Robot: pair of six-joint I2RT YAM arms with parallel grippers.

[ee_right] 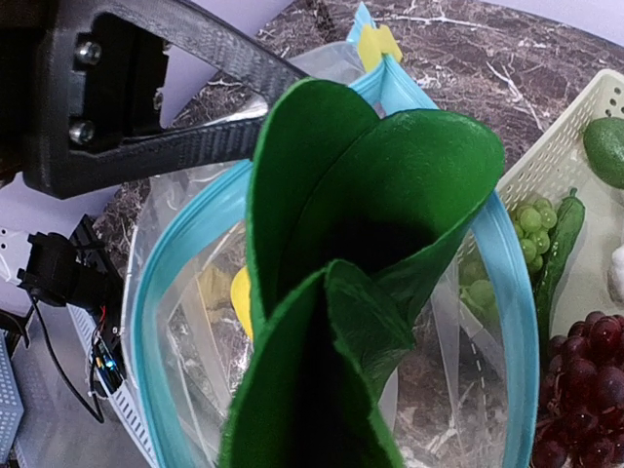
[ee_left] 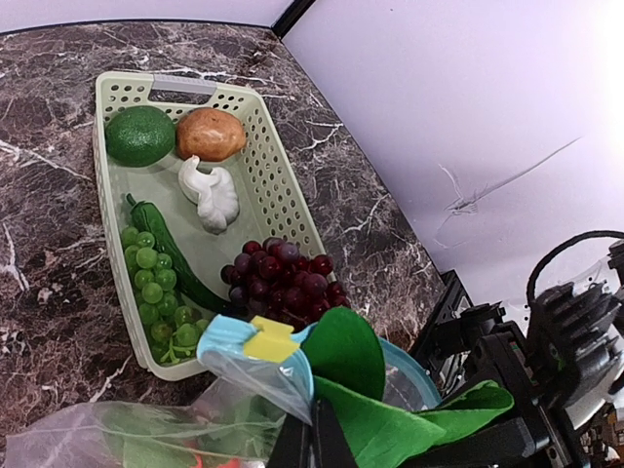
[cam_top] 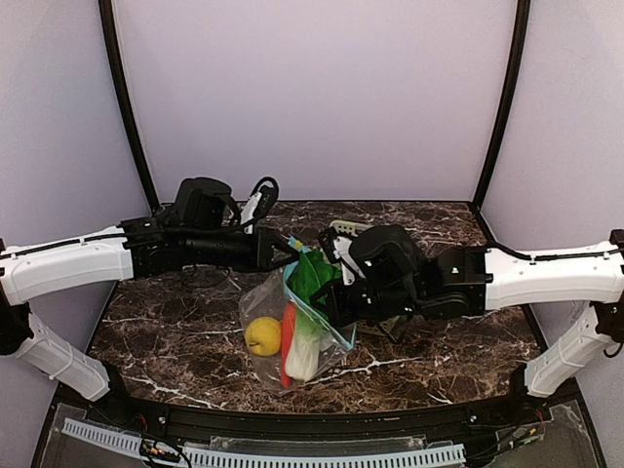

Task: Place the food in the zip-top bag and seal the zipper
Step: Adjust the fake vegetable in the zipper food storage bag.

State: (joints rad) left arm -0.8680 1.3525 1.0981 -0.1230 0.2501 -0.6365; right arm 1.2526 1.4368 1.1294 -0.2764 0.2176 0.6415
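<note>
Claws meet over the middle of the worktop (cam_top: 166, 336). On the left arm, the left claw (cam_top: 291, 253) has its fingers pressed together on the upper rim of the zip-top bag (cam_top: 261, 304), just beside the yellow slider (ee_left: 268, 341), and holds the mouth raised and open. On the right arm, the right claw (cam_top: 325, 295) pinches the leafy green (cam_top: 310, 276) by its leaves; the felt hides its fingers in the right wrist view. The leaves stand up through the mouth, ringed by the teal zipper (ee_right: 161, 292), and the white stalk (cam_top: 304, 359) lies inside the bag. Through the clear film show the lemon (cam_top: 262, 335) and the red pepper (cam_top: 288, 343), side by side. The bag's lower end rests on the marble near the front edge. Behind the mouth, a pale green basket (ee_left: 109, 195) has its near short rim just beside the zipper. It holds purple grapes (ee_left: 283, 283), green grapes (ee_left: 148, 278), a green pod (ee_left: 156, 229), a white bulb (ee_left: 214, 200), a brown potato (ee_left: 210, 134) and a round green fruit (ee_left: 140, 135). Bare marble shows on both sides of the bag, beneath the forearms.
</note>
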